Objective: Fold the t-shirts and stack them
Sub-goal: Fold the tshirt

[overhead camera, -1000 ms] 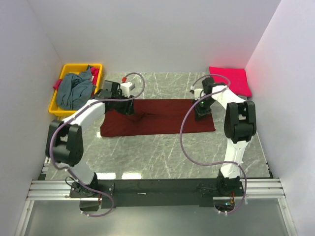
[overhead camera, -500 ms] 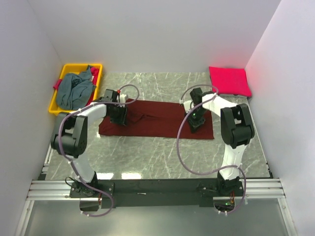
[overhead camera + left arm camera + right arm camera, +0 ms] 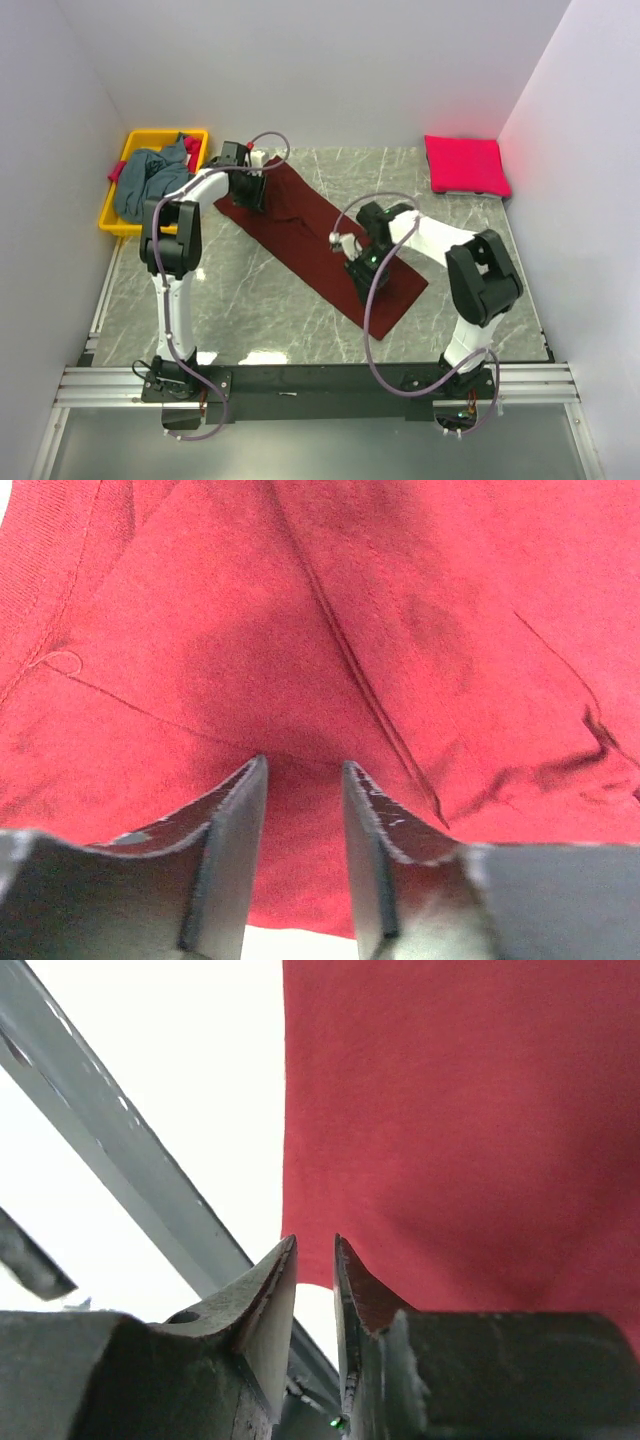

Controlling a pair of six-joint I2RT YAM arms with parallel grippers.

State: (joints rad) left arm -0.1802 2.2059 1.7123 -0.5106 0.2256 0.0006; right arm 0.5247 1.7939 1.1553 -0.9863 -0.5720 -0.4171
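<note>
1. Yellow bin [image 3: 150, 135], upper left of the overhead view: holds the grey-blue t-shirt [image 3: 150, 190], bunched up, so its full outline cannot be made out. A scrap of red cloth shows at the bin's left rim.
2. Left gripper [image 3: 304, 768]: from overhead its fingertips are hidden under the wrist. Its own camera shows the jaws part-open above the cloth.
3. Maroon t-shirt [image 3: 300, 232]: a long diagonal band on the marble table [image 3: 250, 290], running from upper left to lower right of centre. Seams and creases show most clearly in the left wrist view, which cuts the shirt off on all sides.
4. Right gripper [image 3: 315, 1242]: jaws nearly together above the maroon hem. The gap itself is hard to see overhead.
5. Pink-red t-shirt [image 3: 465, 165]: folded flat in the upper right corner. It appears in the overhead view only.
</note>
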